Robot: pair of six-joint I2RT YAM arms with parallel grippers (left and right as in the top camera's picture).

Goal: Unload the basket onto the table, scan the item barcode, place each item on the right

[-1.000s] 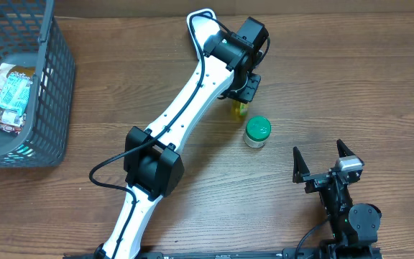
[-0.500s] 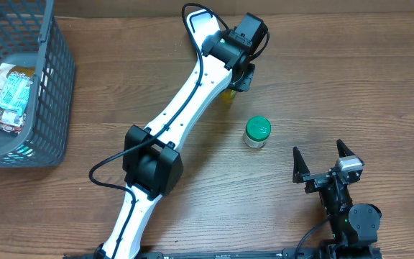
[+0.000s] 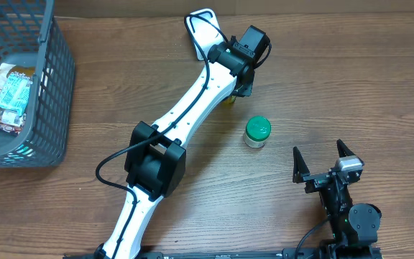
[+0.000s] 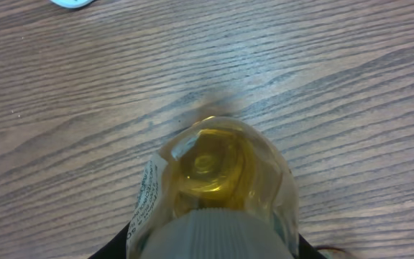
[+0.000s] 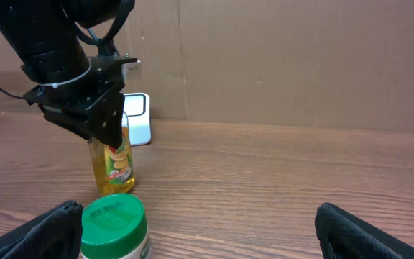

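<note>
My left gripper [image 3: 240, 80] is shut on the grey cap of a small bottle of yellow liquid [image 4: 218, 173], which hangs upright close over the wooden table. In the right wrist view the bottle [image 5: 113, 167] shows a red and green label below the black fingers [image 5: 95, 108]. From overhead only a yellow sliver of it [image 3: 226, 99] shows beside the arm. No barcode is visible; small print runs down the bottle's left side. My right gripper [image 3: 325, 162] stands open and empty near the front edge.
A jar with a green lid [image 3: 256, 132] stands between the two grippers. A white boxy device [image 5: 136, 119] sits on the table behind the bottle. A grey basket [image 3: 49, 86] at the far left holds a snack packet [image 3: 9, 97].
The left gripper has carried the bottle away from the green-lidded jar, toward the back of the table. The right arm has not moved.
</note>
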